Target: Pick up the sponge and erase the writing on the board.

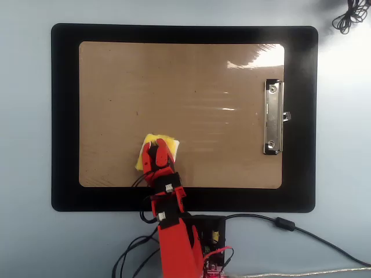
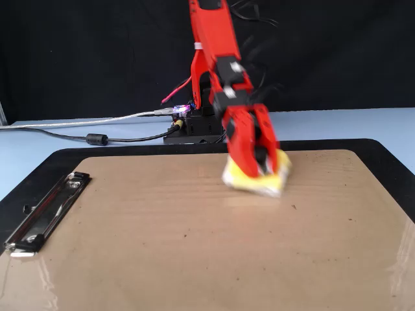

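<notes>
My red claw (image 1: 155, 152) is clamped on the yellow sponge (image 1: 169, 143), one finger on each side of it, and the pad sits pressed between them; in the fixed view the claw (image 2: 261, 170) and the sponge (image 2: 249, 183) are smeared by motion blur, so I cannot tell whether the pad touches the surface below or hangs just above it.

I take the silver metal clip (image 1: 273, 117) as my landmark. Seen from overhead, the sponge is well apart from the clip, off to its left and somewhat lower, over the bare tan clipboard (image 1: 174, 81) and near that board's lower edge. The clip is fastened at the board's right end. The clipboard lies on a larger black mat (image 1: 64, 116) that frames it on every side.

In the fixed view the clip (image 2: 45, 212) lies at the left end of the clipboard (image 2: 194, 259), and my sponge is far to its right, toward the back edge. I can make out no writing on the glossy brown surface in either view.
</notes>
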Motion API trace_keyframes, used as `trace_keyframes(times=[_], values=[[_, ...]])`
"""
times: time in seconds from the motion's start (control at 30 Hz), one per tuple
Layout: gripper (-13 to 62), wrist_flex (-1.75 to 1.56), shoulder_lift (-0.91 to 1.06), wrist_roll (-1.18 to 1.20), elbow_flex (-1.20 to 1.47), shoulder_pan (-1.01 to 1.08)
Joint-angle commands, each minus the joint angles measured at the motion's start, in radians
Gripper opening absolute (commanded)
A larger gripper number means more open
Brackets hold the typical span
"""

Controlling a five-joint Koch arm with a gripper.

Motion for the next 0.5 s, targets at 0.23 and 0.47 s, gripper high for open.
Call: trace_keyframes(times=[0.23, 0.47], values=[[-8.0, 0.101, -0.009, -0.337, -0.081, -0.388], [-7.9, 0.103, -0.172, -0.485, -0.235, -0.499]])
